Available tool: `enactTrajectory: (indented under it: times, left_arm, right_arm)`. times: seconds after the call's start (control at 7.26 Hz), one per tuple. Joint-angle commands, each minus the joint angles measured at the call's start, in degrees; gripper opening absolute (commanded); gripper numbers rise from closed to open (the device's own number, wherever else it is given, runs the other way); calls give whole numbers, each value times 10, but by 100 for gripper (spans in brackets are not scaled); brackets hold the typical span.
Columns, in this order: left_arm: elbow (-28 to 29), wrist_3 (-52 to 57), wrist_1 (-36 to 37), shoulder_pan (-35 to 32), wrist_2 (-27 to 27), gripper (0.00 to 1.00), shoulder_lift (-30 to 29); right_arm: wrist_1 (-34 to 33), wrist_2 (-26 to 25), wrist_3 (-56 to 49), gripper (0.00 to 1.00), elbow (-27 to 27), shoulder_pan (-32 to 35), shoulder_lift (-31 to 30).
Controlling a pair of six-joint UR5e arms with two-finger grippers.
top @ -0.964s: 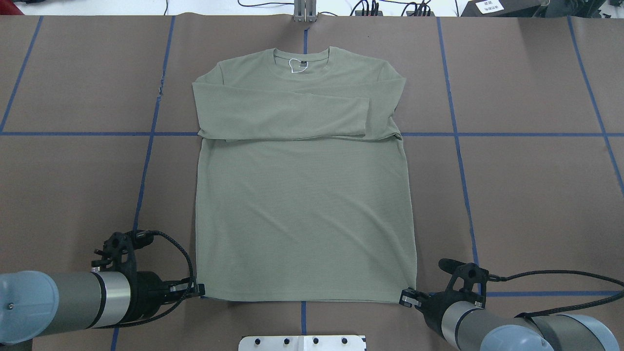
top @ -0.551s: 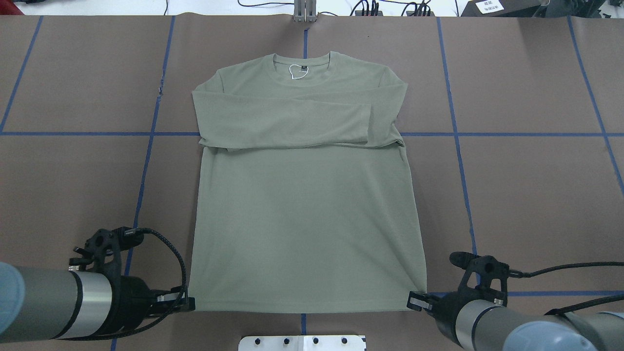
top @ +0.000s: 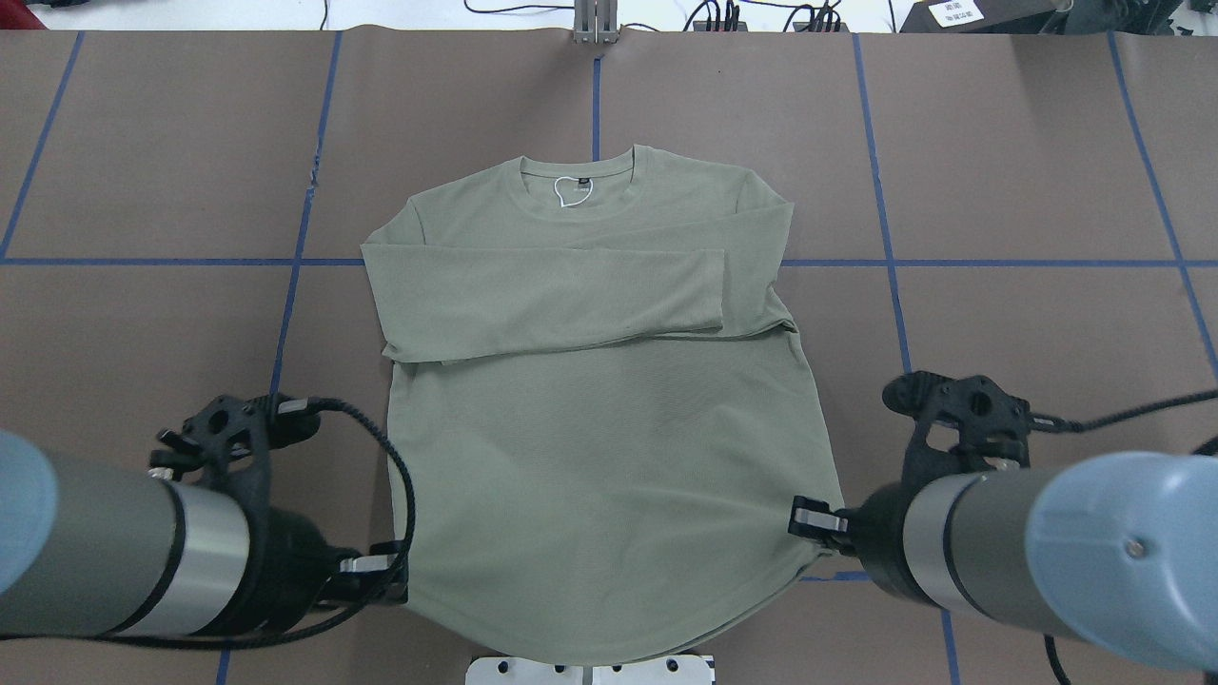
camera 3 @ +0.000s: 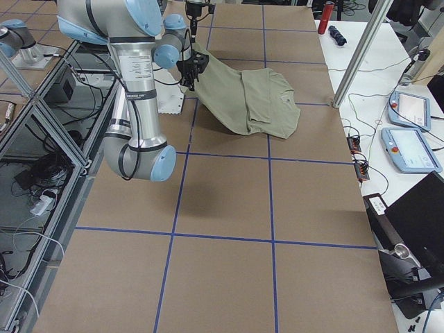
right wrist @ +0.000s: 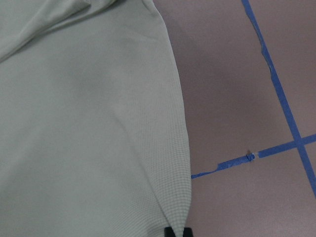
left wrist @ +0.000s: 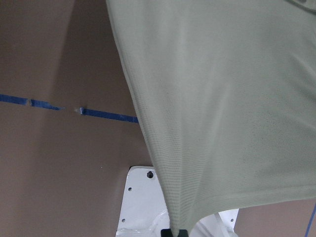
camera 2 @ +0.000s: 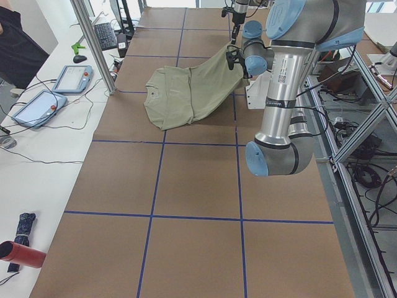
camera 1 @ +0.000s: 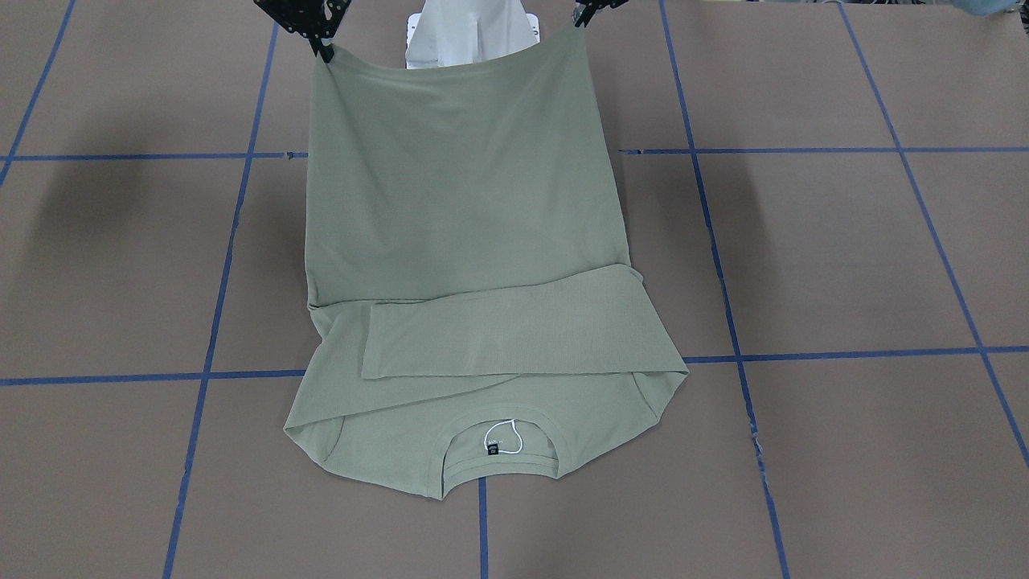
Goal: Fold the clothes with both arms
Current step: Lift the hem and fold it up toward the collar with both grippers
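The shirt hides much of the white base.

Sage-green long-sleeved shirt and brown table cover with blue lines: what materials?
Sage-green long-sleeved shirt: soft matte knit; fine ribbed grid shows close up, drapes limply. Brown table cover: probably matte paper or card, flat, no sheen. Blue lines: likely tape, torn in spots.

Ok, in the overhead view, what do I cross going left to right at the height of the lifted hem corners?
left arm → left tool, pinching the hem corner → shirt → right tool, pinching the other hem corner → right arm
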Motion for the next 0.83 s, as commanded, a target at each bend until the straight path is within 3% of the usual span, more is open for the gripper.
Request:
enactTrajectory:
  times: [0.0,0.14,0.28,0.69]
  left_arm:
    - [115,122,8,-93,-6,0,-68]
    - [138,165,6,-146,-9,0,-82]
    - [171,215,7,-205,-52,0,-101]
    - [325,317,-10,-291,-67,0,-172]
  right_arm:
    - [-9,20,-173,0,-97,115,63]
    - [13,76,-198,0,-150,182,85]
    - [44,101,-202,0,-215,221,120]
    - [159,99,-224,0,-395,270,171]
